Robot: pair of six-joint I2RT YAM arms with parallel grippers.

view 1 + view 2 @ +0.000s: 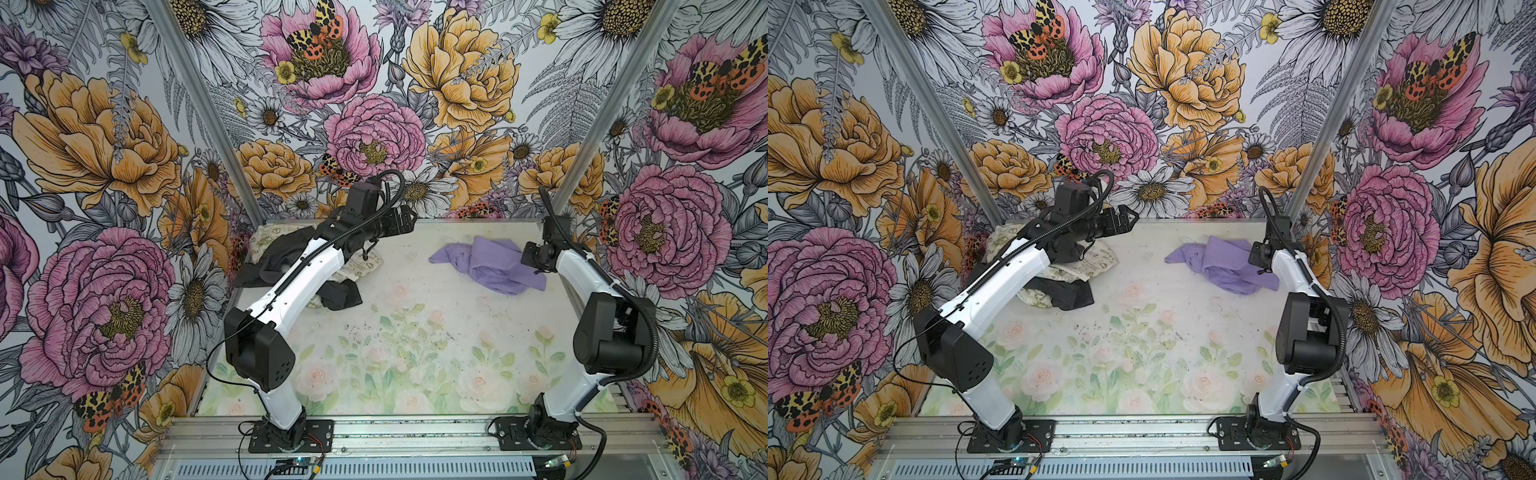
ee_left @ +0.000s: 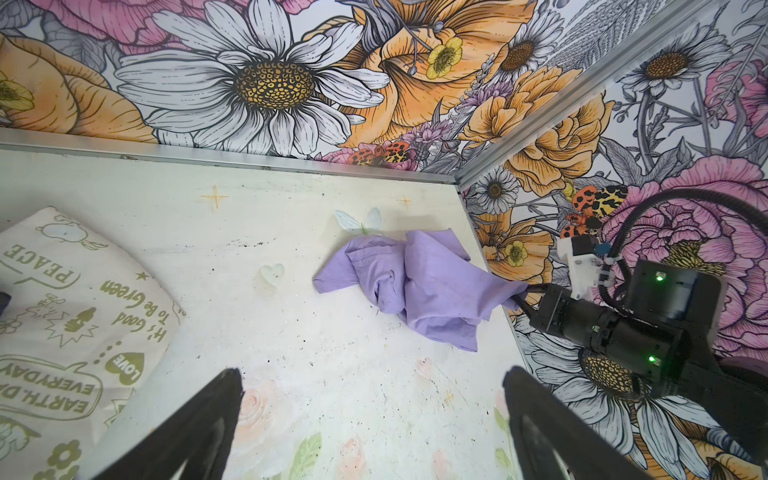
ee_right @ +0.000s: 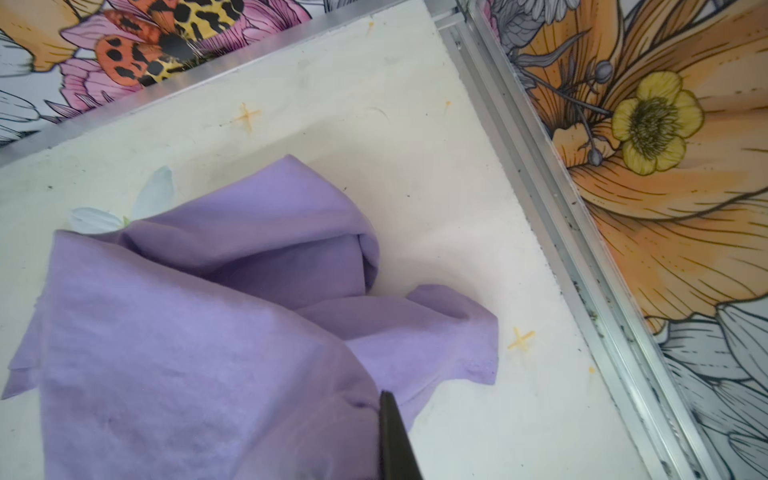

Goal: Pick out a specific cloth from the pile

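The lavender cloth (image 1: pixel 490 262) (image 1: pixel 1221 257) lies crumpled at the back right of the table, apart from the pile (image 1: pixel 345 293) (image 1: pixel 1071 286) of dark garments and cream printed fabric at the back left. My right gripper (image 1: pixel 523 258) (image 3: pixel 370 403) is low at the cloth's right edge and shut on a fold of it. One black finger (image 3: pixel 390 432) shows; fabric (image 3: pixel 187 332) covers the other. The left wrist view shows the cloth (image 2: pixel 419 282) running into those jaws. My left gripper (image 1: pixel 409 220) (image 2: pixel 372 374) hovers open above the back middle, holding nothing.
The table (image 1: pixel 415 332) has a pale floral surface with dark specks. Aluminium rails and flowered walls close it in at the back and both sides; the right rail (image 3: pixel 582 249) runs close to the cloth. Cream printed fabric (image 2: pixel 70 316) lies under my left arm.
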